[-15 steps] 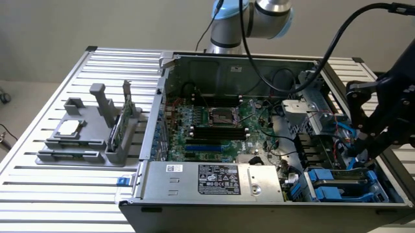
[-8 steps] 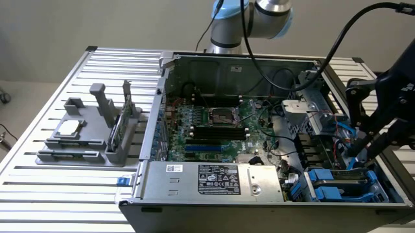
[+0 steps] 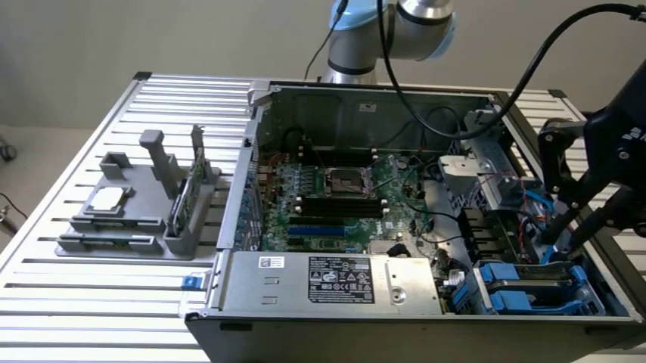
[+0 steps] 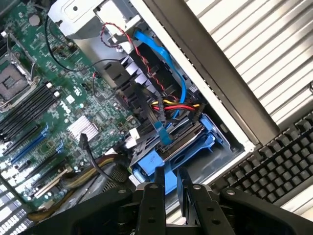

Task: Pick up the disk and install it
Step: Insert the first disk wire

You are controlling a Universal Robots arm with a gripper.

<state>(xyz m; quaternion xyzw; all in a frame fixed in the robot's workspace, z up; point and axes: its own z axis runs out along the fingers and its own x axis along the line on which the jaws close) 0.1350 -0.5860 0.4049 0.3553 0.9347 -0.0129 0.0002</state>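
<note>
Seeing a slatted aluminium table (image 3: pixel 101 113) against a plain beige wall (image 3: pixel 151 38), with an open computer case (image 3: pixel 404 340) on it. We find the disk (image 3: pixel 532 290) in the case's bay, lower right of the exterior frame, just under the gripper (image 3: pixel 558 248). The gripper doesn't have hold of it.

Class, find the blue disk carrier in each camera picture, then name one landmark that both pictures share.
Exterior view: the blue disk carrier sits low on the exterior view's right, beside the power supply.
Wrist view: it lies just under the red and yellow wires.
Shared landmark: the CPU socket.
</note>
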